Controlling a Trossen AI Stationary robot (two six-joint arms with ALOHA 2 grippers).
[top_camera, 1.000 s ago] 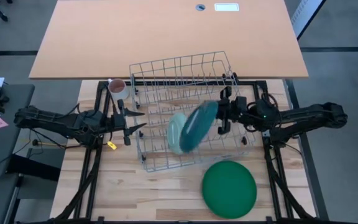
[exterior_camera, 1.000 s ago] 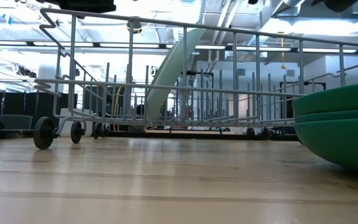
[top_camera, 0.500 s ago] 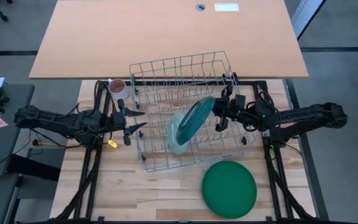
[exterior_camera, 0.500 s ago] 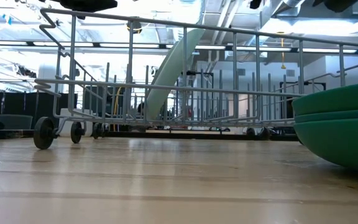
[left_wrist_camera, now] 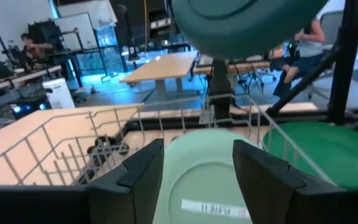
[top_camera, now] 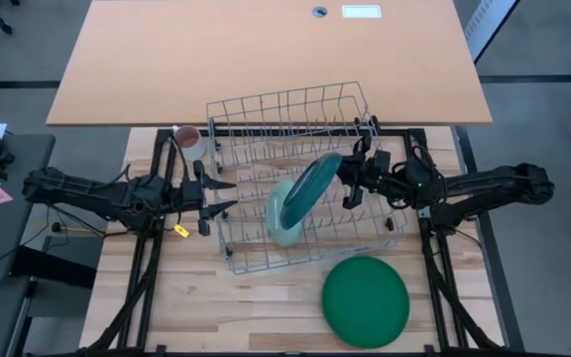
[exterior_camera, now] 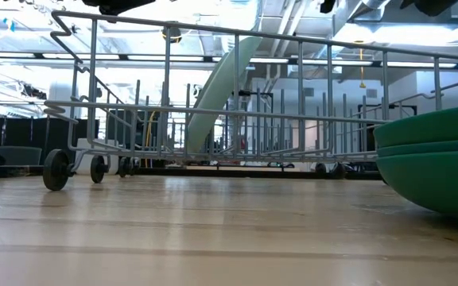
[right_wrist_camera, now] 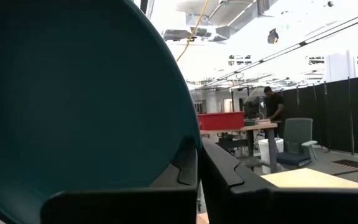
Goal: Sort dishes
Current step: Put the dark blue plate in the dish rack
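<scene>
Since the earlier frames the teal plate (top_camera: pixel 312 185) has swung from a broad, face-up tilt to a steeper, more edge-on attitude and shifted slightly toward the rack's far side; the left arm has barely changed. Count: one teal plate, one pale mint plate (top_camera: pixel 284 220), and a stack of dark green plates (top_camera: pixel 366 300) that reads as one disc from above, while the low view shows at least two rims (exterior_camera: pixel 436 131); one pinkish-white mug (top_camera: pixel 186 138); one wire dish rack (top_camera: pixel 256 256). The right gripper (top_camera: pixel 346 181) is clamped shut on the rim of the teal plate, holding it tilted above the rack interior, over the upper edge of the mint plate. The mint plate stands leaning among the rack tines near the rack's centre. The left gripper (top_camera: pixel 222 194) hovers over the rack's left wall with its fingers (left_wrist_camera: pixel 143 168) parted and nothing between them, facing the mint plate (left_wrist_camera: pixel 209 171). The green stack lies on the wooden table (top_camera: pixel 216 307) in front of the rack, close to its front right corner and apart from it. The mug stands at the rack's far left corner, just beside the wire. The rack's left half holds open slots; bare table lies in front of it on the left.
</scene>
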